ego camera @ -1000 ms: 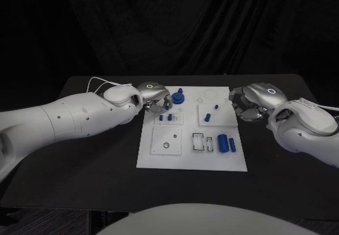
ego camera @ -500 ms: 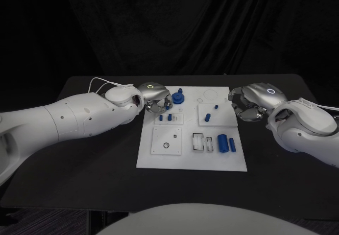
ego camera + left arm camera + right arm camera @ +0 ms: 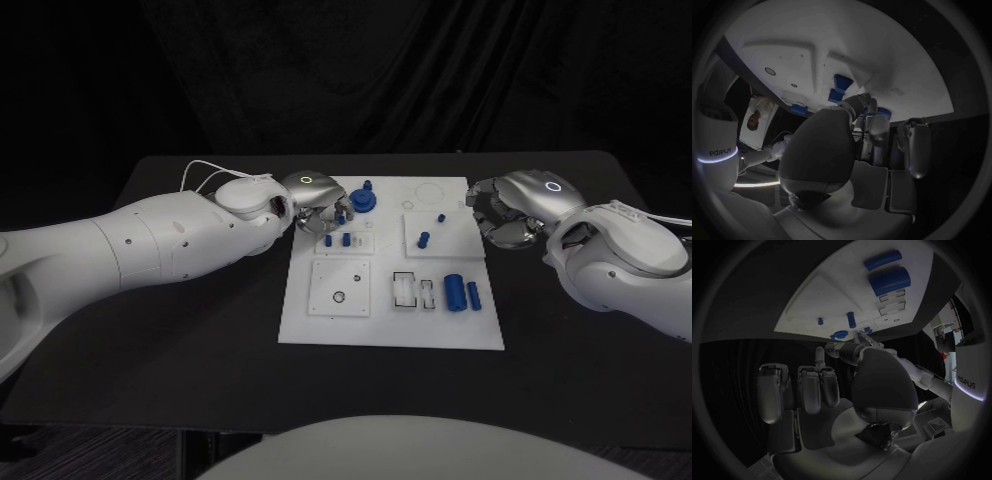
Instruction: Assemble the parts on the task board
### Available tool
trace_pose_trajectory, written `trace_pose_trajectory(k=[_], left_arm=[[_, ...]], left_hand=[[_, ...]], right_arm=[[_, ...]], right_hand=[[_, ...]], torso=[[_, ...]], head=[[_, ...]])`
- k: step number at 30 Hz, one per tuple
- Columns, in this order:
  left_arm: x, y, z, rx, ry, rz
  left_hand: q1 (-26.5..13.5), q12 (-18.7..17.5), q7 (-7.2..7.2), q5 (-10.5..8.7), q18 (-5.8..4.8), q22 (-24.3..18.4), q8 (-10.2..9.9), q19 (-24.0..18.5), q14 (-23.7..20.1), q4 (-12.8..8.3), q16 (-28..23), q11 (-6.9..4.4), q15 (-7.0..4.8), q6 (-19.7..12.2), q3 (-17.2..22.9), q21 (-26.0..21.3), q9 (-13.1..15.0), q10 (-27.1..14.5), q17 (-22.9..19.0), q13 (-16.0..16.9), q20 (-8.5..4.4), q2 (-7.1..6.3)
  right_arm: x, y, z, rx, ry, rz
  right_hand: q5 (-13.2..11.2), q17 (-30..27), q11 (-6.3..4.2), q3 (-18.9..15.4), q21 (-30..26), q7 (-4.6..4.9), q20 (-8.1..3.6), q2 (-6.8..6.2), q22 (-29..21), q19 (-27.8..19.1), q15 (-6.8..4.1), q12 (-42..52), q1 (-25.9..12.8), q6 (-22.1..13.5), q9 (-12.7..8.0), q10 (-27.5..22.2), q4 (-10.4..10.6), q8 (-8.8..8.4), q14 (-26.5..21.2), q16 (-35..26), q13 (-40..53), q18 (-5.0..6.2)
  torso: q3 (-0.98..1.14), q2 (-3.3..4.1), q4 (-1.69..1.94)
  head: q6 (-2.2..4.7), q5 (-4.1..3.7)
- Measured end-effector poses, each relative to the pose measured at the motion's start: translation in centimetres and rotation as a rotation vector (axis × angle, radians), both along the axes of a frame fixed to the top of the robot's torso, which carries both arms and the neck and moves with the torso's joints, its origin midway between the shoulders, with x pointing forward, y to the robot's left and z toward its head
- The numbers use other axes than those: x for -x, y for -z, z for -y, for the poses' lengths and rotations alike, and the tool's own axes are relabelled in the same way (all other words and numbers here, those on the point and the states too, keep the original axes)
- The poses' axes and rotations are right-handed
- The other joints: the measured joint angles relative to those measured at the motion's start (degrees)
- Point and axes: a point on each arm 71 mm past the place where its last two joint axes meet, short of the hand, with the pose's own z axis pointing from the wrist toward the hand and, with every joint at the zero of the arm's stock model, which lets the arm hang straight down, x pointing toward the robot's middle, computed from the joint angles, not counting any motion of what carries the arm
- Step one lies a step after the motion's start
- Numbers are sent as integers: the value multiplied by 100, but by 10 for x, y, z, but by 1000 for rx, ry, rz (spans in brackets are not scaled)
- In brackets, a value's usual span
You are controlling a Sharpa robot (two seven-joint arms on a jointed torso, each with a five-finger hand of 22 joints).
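White task board sits mid-table, with blue parts on it. Our left hand hovers at the board's far left corner, fingers curled beside the blue gear-like part; we cannot tell whether it grips anything. Our right hand hangs off the board's far right edge, fingers loosely curled and holding nothing.

Risk: left fingers could nudge the upright pegs nearby.

Recesses: two blue cylinders lie by the rectangular slots, which look unfilled.
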Motion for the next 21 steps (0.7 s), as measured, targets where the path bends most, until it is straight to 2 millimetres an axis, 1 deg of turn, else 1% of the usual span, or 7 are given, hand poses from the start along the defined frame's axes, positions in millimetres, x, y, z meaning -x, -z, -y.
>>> trace_pose_trajectory(k=[4, 8, 13, 16, 18, 19, 21], left_arm=[[0, 1, 0, -3, -3, -4], [0, 1, -2, -4, -7, -4], [-1, 1, -8, -3, -19, 4], [-2, 0, -18, 2, -36, 21], [-3, -2, -29, 11, -55, 44], [-3, -3, -35, 16, -64, 58], [-3, -6, -50, 32, -83, 97]], left_hand=[[-51, -170, -138, -268, -1, 0, 0, -68, -63, 20, -25, 42, 1, -439, 12, -80, -157, -199, -90, -59, 28, -51], [-70, -274, -316, -585, -1, 0, 0, -90, -106, 170, -51, 51, 3, -865, -138, -142, -337, -387, -148, -60, 50, -70], [-37, -319, -462, -589, 1, 0, 0, -138, -143, 257, -93, 72, 40, -1139, -225, -194, -484, -504, -205, -59, 39, -103], [29, -378, -537, -589, 1, 0, 0, -289, -331, 328, -217, 102, 48, -1267, -312, -405, -594, -802, -394, -45, 60, -80], [79, -378, -546, -589, 96, 0, 0, -471, -581, 366, -400, 138, 80, -1276, -384, -651, -658, -1026, -687, -9, 80, -56], [93, -318, -545, -589, 105, 1, 0, -660, -833, 407, -560, 161, 94, -1274, -425, -893, -696, -1170, -944, 33, 96, -42], [126, -200, -490, -566, 228, 3, 0, -1009, -1307, 453, -861, 175, 116, -1220, -471, -1341, -736, -1335, -1401, 93, 123, -9]], right_arm=[[0, 0, 0, -1, 0, -1], [0, 0, 1, -1, 2, -2], [1, 0, 2, -1, 4, -2], [1, 0, 3, -1, 4, -3], [2, 0, 4, -1, 6, -4], [2, 0, 4, -1, 7, -4], [3, -1, 7, 0, 11, -4]], right_hand=[[0, 0, 0, 1, 0, 0, 0, 0, 0, 0, 0, 0, 0, 0, -11, 0, -32, 0, 0, 0, 0, 0], [0, 0, 0, 1, 0, 0, 0, 0, 0, 0, 0, 0, 0, 0, -10, 0, -32, 0, 0, 0, 0, 0], [0, 0, 0, 1, -23, 0, 0, 0, 0, 0, 0, 0, 0, 0, -41, 0, -32, 0, 0, -3, 0, 0], [0, 0, 0, -17, -108, 0, 0, 0, 0, 0, 0, -83, 0, 0, -87, 0, -49, 0, 0, -62, 0, 0], [-27, 0, 0, -192, -205, 0, 0, 34, 0, 0, 0, -204, 35, 0, -159, 0, -58, -9, 0, -136, 0, 0], [-27, 0, 0, -314, -281, 0, 0, 72, -1, 0, 0, -291, 72, 0, -208, 0, -58, -29, 0, -188, 0, 0], [-27, 0, -19, -504, -388, -31, 0, 113, -1, 0, 0, -451, 113, 30, -279, -45, -38, -30, 0, -247, 0, 0]], torso=[[-1, 0, 0], [-2, 0, 4], [-3, -1, 11], [-5, -1, 13], [-6, -2, 13], [-7, -2, 13], [-8, -3, 13]], head=[[0, 3], [0, 4], [0, -4], [0, -4], [0, 8], [0, 16], [0, 28]])
